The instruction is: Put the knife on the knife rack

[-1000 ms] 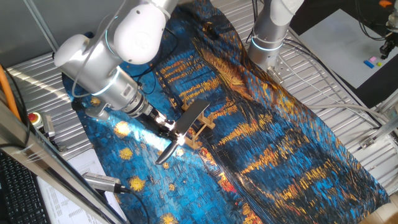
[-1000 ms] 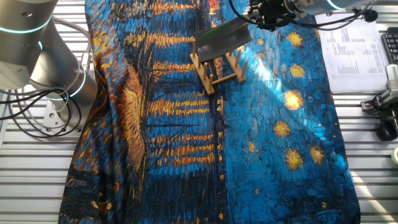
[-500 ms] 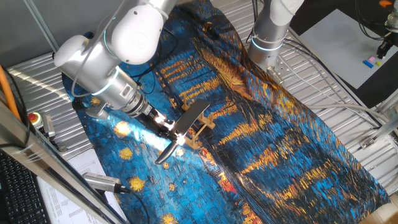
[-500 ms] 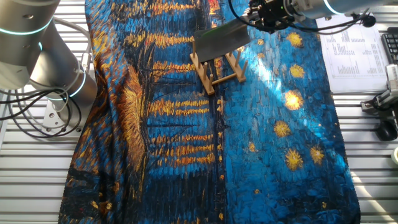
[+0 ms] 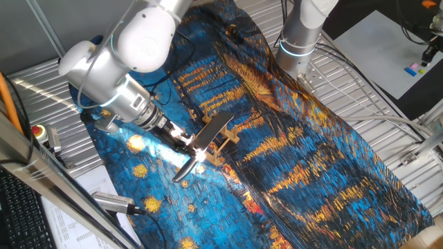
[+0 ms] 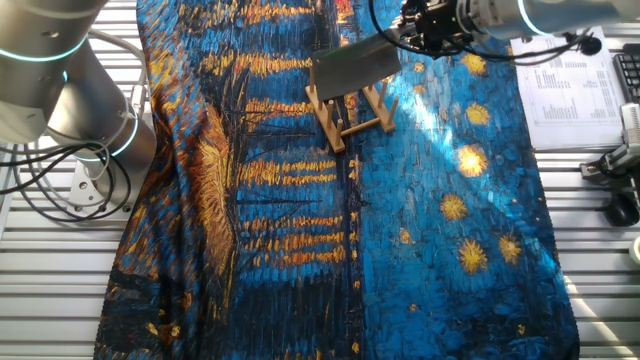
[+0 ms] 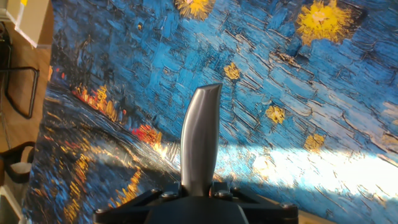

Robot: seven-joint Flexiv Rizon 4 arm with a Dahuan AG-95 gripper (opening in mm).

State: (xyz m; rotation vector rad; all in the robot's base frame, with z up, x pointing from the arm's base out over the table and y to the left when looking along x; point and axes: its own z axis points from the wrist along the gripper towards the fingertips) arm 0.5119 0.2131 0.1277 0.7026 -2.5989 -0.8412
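1. The gripper [image 6: 412, 27] is clamped tight on the knife [image 6: 352, 68], holding it by the silver handle [image 7: 200, 138].
2. The broad grey blade is held above the upright pegs of the knife rack [image 6: 350, 116], tilted a little.
3. The rack stands on the blue and gold painted cloth [image 6: 300, 220], near the table's far edge in the other fixed view.
4. In the hand view, only the handle shows against the cloth.
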